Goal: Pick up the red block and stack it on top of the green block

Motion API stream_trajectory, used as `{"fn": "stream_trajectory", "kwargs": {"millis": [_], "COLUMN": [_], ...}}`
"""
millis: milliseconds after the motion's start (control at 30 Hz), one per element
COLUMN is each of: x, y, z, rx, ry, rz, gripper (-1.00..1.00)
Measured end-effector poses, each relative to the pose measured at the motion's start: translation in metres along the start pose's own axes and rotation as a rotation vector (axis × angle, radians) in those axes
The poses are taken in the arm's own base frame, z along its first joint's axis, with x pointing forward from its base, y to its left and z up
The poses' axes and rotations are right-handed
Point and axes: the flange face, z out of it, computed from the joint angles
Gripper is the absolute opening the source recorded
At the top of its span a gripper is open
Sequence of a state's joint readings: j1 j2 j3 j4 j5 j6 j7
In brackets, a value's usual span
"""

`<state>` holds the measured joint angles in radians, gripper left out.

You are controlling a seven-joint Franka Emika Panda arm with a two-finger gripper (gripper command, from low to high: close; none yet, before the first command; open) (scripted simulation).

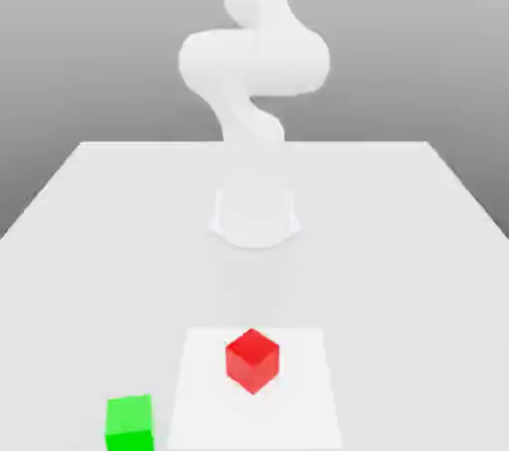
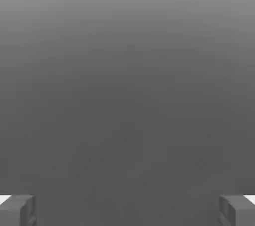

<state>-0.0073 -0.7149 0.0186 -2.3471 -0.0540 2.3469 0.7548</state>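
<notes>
The red block sits on the table near the front, turned corner-on, on a paler square patch. The green block rests on the table to the exterior view's left of it, a short gap apart and slightly nearer the front edge. In the hand view my gripper is open: its two grey fingertips stand wide apart with nothing between them, and plain grey background lies behind them. The arm rises from its base and leaves the exterior view at the top.
The arm's base stands mid-table behind the blocks. The white table stretches wide on both sides, and its far edge runs behind the base.
</notes>
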Motion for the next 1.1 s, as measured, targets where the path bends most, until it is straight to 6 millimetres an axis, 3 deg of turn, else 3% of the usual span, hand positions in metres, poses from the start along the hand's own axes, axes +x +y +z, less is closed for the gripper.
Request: {"fn": "stream_trajectory", "kwargs": {"millis": [133,267,400,500,667,933,967,1100], "x": [-0.027,-0.063,-0.108,-0.148,-0.219,-0.251,-0.256,-0.256], "y": [0.015,0.048,0.092,0.127,0.175,0.202,0.206,0.206], "z": [0.105,0.194,0.265,0.305,0.346,0.39,0.395,0.395], "rx": [-0.139,-0.231,-0.275,-0.274,-0.21,-0.202,-0.203,-0.203], "ry": [-0.093,-0.221,-0.373,-0.496,-0.683,-0.701,-0.703,-0.704], "rz": [-0.177,-0.335,-0.476,-0.571,-0.703,-0.71,-0.711,-0.711], "gripper": [0.0,0.0,0.0,0.0,0.0,0.0,-1.0,-1.0]}}
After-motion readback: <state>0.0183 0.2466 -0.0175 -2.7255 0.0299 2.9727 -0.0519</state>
